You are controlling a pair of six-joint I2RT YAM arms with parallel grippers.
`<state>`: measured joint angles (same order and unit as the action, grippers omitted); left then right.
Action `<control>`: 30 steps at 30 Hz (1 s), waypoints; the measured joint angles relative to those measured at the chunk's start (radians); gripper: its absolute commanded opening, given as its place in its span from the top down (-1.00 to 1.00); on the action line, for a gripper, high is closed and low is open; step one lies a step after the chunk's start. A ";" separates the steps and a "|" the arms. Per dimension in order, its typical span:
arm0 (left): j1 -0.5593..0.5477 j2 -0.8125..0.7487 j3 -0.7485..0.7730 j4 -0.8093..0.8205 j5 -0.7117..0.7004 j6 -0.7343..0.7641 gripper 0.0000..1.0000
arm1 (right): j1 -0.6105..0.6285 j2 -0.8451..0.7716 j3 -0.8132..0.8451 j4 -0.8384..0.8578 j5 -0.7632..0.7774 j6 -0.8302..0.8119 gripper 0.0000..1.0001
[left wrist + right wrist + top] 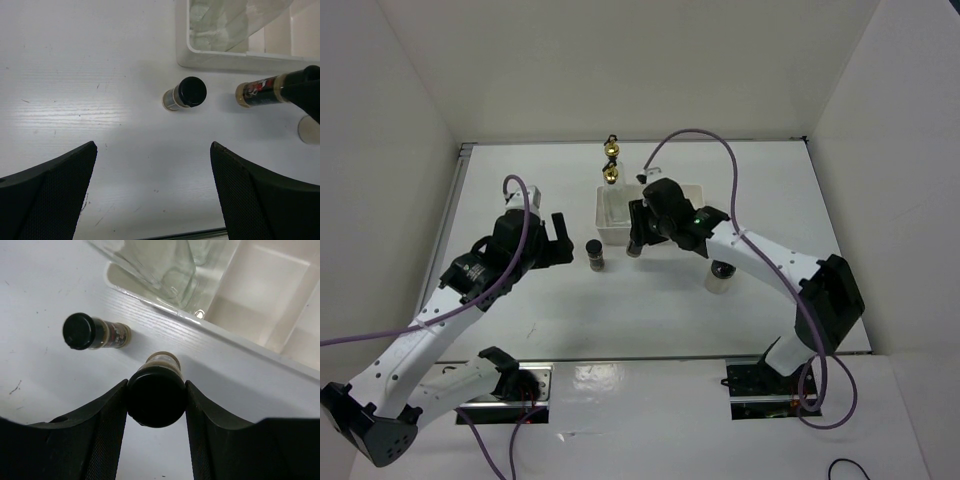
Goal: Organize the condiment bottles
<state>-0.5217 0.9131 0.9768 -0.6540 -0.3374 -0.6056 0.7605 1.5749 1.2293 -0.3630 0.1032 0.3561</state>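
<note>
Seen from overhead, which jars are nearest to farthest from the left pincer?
1. The loose dark jar, just right of the left pincer.
2. The held dark jar, in the right pincer, further right.
3. The squat pale jar, far right.

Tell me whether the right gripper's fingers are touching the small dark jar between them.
Touching. The right wrist view shows both fingers of the right gripper pressed against the black cap of the small dark jar, no gap on either side.
</note>
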 measured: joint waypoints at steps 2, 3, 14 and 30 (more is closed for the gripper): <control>0.002 0.000 0.000 0.000 -0.002 0.000 -1.00 | -0.010 -0.027 0.029 -0.030 0.004 -0.011 0.53; 0.002 0.000 0.000 0.000 -0.002 0.000 -1.00 | -0.016 -0.040 0.042 -0.040 0.006 -0.016 0.53; 0.024 0.005 0.000 0.004 -0.010 0.000 -1.00 | -0.242 -0.089 0.156 -0.057 0.008 -0.124 0.53; 0.074 0.075 0.026 0.006 -0.025 -0.003 -1.00 | -0.299 0.287 0.337 0.014 -0.018 -0.221 0.53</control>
<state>-0.4473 0.9878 1.0023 -0.6483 -0.3622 -0.6086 0.4610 1.8622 1.5661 -0.3485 0.0853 0.1349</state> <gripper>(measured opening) 0.998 0.516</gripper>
